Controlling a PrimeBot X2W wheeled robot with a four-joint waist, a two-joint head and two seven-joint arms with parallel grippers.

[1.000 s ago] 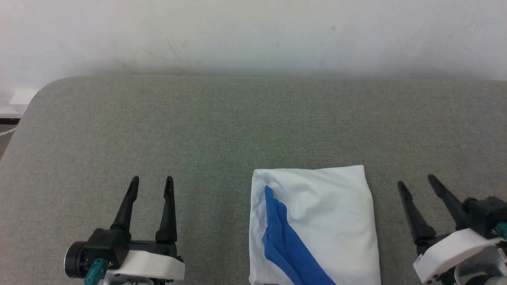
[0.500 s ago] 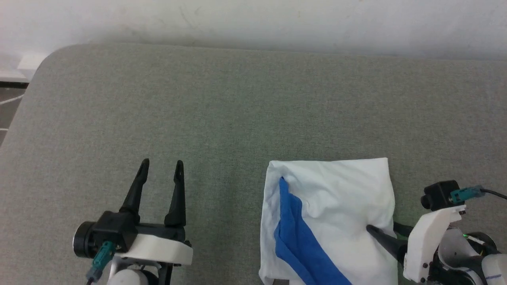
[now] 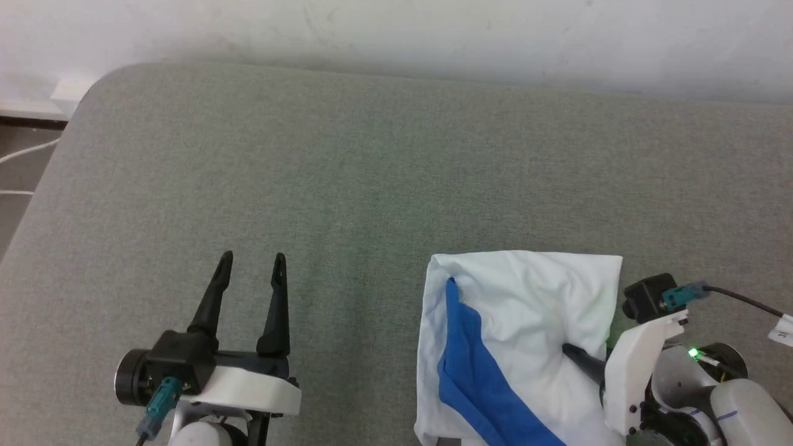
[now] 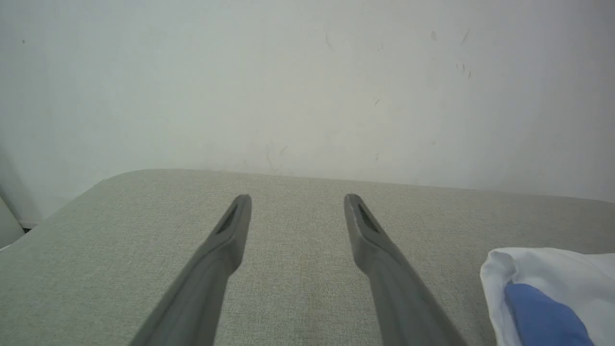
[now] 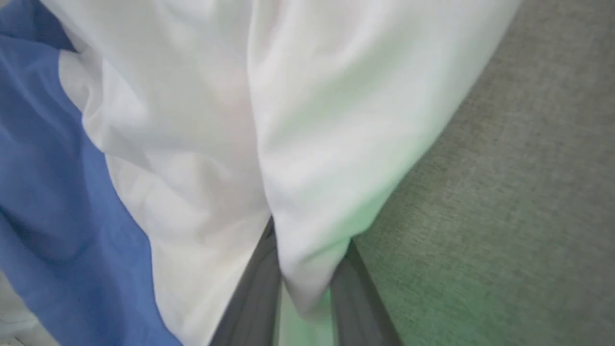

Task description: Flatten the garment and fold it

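The garment (image 3: pixel 526 310) lies folded into a white rectangle with a bright blue sleeve running diagonally across it, at the near right of the table. My right gripper (image 3: pixel 585 356) comes in from the garment's right edge and is shut on a fold of white cloth. In the right wrist view the fabric (image 5: pixel 202 120) bunches between the two dark fingers (image 5: pixel 254 298), whose tips are hidden in it. My left gripper (image 3: pixel 253 255) hovers open to the left of the garment, apart from it. In the left wrist view, the left gripper (image 4: pixel 298 198) holds nothing and the garment's corner (image 4: pixel 552 274) shows at the lower right.
The grey-green padded table (image 3: pixel 372 186) stretches far ahead to a white wall (image 3: pixel 396 31). Its rounded left corner (image 3: pixel 93 87) drops to the floor, where a white cable (image 3: pixel 25 155) lies. A dark cable (image 3: pixel 737 297) trails from my right wrist.
My right gripper turned in from beside the garment, slid onto its right edge and shut on the cloth, wrinkling it. The head camera shifted. The left gripper kept its pose.
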